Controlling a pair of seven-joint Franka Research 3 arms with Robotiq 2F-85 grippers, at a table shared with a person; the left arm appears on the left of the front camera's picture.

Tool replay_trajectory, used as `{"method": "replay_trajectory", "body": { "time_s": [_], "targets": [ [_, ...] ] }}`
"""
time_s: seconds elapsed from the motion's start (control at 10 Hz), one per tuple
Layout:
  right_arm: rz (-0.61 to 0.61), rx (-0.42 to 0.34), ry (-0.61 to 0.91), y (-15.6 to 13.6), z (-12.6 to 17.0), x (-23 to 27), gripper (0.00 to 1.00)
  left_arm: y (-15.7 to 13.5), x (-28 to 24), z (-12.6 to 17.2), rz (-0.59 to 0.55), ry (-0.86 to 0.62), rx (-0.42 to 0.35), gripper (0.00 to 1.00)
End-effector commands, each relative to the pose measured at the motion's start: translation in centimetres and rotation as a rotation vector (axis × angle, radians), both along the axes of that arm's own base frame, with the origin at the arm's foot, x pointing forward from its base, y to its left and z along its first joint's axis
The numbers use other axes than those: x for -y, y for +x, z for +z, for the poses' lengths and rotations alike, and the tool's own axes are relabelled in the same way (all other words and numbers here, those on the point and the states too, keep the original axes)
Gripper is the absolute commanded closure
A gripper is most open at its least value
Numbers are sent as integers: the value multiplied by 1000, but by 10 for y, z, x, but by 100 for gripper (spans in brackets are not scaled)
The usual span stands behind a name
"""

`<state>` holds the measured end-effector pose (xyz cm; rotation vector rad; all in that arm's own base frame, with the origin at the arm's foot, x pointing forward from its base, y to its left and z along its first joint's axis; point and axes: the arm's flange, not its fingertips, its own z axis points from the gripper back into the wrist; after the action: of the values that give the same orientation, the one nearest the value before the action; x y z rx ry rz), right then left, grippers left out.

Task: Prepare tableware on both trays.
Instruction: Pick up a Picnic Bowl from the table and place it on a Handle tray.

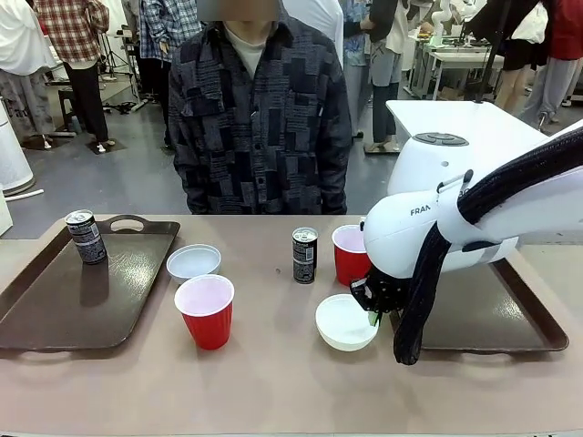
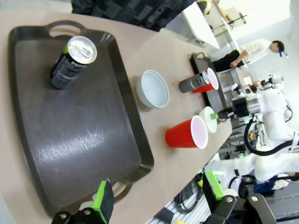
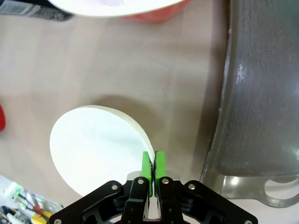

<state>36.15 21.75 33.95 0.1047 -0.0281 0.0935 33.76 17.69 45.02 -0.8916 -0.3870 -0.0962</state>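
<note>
Right hand (image 3: 153,164) is clenched on the rim of the near bowl (image 1: 346,322), green pads pinching the thin white wall between them. The bowl sits low at the worktop (image 1: 273,382); cannot tell whether it is resting or just lifted. Key relation: the right tray (image 1: 515,314) lies just beside this bowl, on the robot's right of it, with its raised rim between bowl and tray floor. Judgement: the bowl has to rise over that rim and travel a short way right. The tray's long axis runs front to back across the worktop, and a cut-out handle shows at its near corner in the right wrist view. Its visible floor is bare, the rest hidden under the arm. Left hand (image 2: 158,193) is released, fingers spread wide, hovering short of the near end of the left tray (image 1: 55,300). That tray holds one upright can (image 1: 85,237) at its far end by the handle, nothing else. Loose on the worktop between the trays: far bowl (image 1: 193,262) just beside the left tray, near cup (image 1: 205,309) in front of it, second can (image 1: 304,255) in the middle, far cup (image 1: 351,255) just behind the held bowl. Both bowls and the near cup look empty. Left arm is nearer the far bowl and near cup
</note>
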Motion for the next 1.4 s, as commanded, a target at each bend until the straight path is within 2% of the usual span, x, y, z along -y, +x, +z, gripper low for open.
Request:
{"method": "replay_trajectory", "body": {
  "time_s": [0.0, 0.3, 0.5, 0.6, 0.8, 1.1, 1.3],
  "targets": [
    [59, -68, 64, -8, 21, 5, 100, 0, -1, 1, 3, -13, 5, 0],
    [75, -20, 150, -17, 97, 39, 100, 0, -1, 1, 3, -13, 5, 0],
    [11, -5, 134, 5, 124, 78, 100, 0, -1, 1, 3, -13, 5, 0],
    [-7, -37, 103, 19, 129, 105, 100, 0, -1, 1, 3, -13, 5, 0],
    [-16, -33, -11, 38, 133, 151, 100, 0, -1, 1, 3, -13, 5, 0],
    [-27, -21, 38, 55, 140, 211, 100, 0, -1, 1, 3, -13, 5, 0],
    [-54, -31, 28, 52, 136, 223, 100, 0, -1, 1, 3, -13, 5, 0]
  ]
}}
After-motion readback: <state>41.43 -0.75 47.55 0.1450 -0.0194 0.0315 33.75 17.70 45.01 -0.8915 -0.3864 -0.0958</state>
